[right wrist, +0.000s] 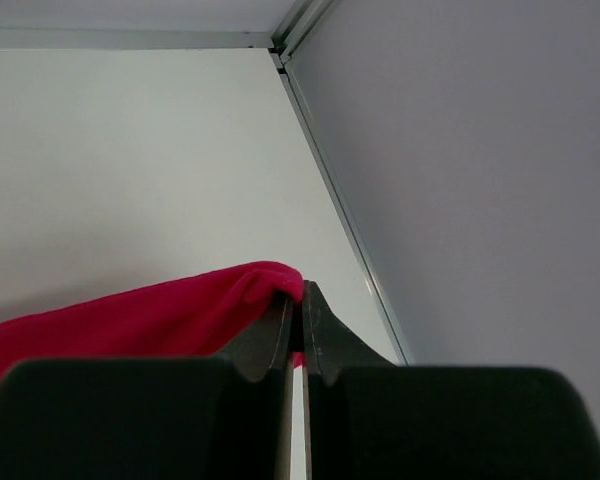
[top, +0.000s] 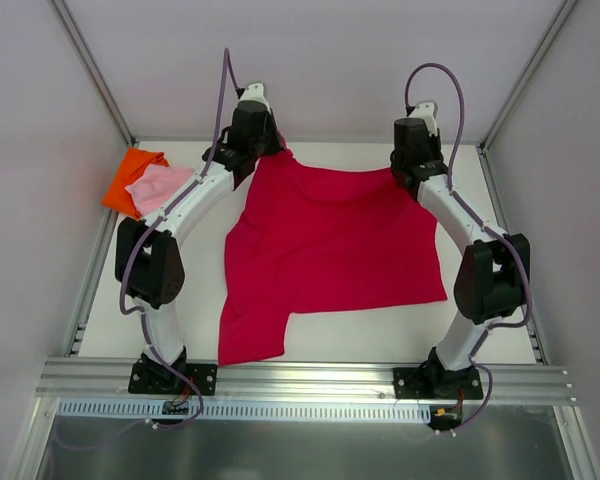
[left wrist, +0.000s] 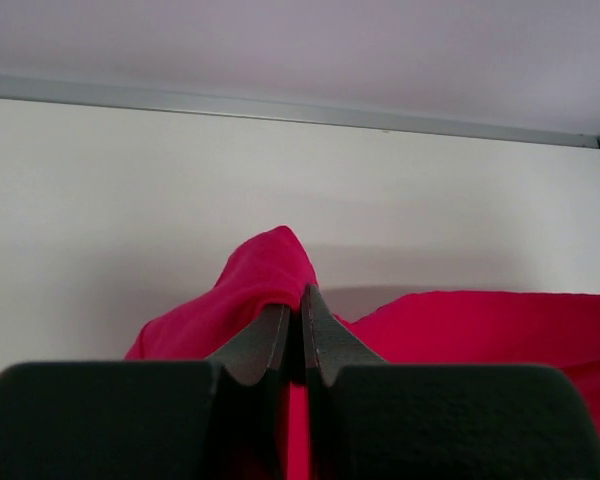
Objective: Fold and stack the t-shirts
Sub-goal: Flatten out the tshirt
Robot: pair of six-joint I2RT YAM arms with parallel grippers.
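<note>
At the far left of the white table (top: pixel 480 330), near the back corner, lies the small bright orange cloth shirt (top: pixel 130 178), all bunched up. The small light pink cloth shirt (top: pixel 160 186) lies partly on it. The left arm (top: pixel 195 200) covers a bit of the pink one, so I cannot tell how neatly either is folded. Next comes the left gripper (left wrist: pixel 302 298). Its two fingers are pressed together and pinch a little hump at the back left corner of the big red cloth shirt (top: pixel 325 250). This shirt is held up by both grippers, spread over the middle of the table, with one flap reaching toward the near edge. It looks soft, light and floppy, so I think it can sag and wrinkle while lifted, and it could slip out of a thin pinch. The best places to hold it are probably the corners and edges, two at once, so it hangs flat. On the right, the right gripper (right wrist: pixel 298 300) is pressed together too, pinching the back right corner of the red shirt. From above, both sets of fingertips hide under the wrists, and I cannot make out sleeves or a collar.
</note>
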